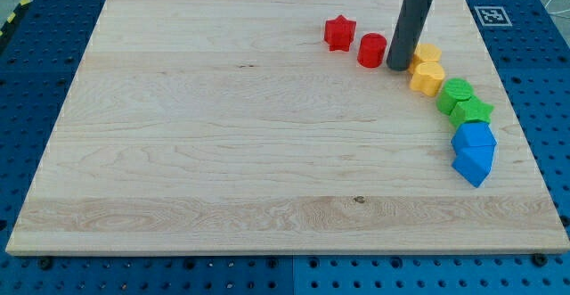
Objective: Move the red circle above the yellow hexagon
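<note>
The red circle [371, 50] lies near the view's top, right of centre. My tip [398, 67] stands just to its right, touching or nearly touching it. The yellow hexagon [427, 54] is right behind the rod, partly hidden by it. A second yellow block [427, 77], heart-like in shape, lies just below the hexagon. The red circle is to the left of the yellow hexagon, at about the same height in the view.
A red star [339, 32] lies left of the red circle. A green circle [457, 92] and a green star [473, 110] continue the curved row downward, then two blue blocks [473, 136] [473, 163] near the board's right edge [521, 143].
</note>
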Controlling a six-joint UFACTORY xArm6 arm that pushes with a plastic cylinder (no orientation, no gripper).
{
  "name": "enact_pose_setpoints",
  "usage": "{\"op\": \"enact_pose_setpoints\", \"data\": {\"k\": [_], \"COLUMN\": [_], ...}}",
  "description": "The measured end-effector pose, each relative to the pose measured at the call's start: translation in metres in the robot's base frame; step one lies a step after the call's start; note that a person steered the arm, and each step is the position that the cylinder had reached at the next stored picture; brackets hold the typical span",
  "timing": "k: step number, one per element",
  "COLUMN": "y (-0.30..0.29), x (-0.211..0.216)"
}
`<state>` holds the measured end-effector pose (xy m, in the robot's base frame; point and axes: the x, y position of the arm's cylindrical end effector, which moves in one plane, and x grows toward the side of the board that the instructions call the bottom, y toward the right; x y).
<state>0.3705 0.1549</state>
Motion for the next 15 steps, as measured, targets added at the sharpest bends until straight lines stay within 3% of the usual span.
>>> {"op": "enact_pose_setpoints", "data": {"k": [2,3,4,7,13,15], "y": [-0.065,-0.087,-0.083,-0.021,-0.003,-0.039], "x": [0.038,0.006,-0.023,-0.040,-0.062,-0.046]}}
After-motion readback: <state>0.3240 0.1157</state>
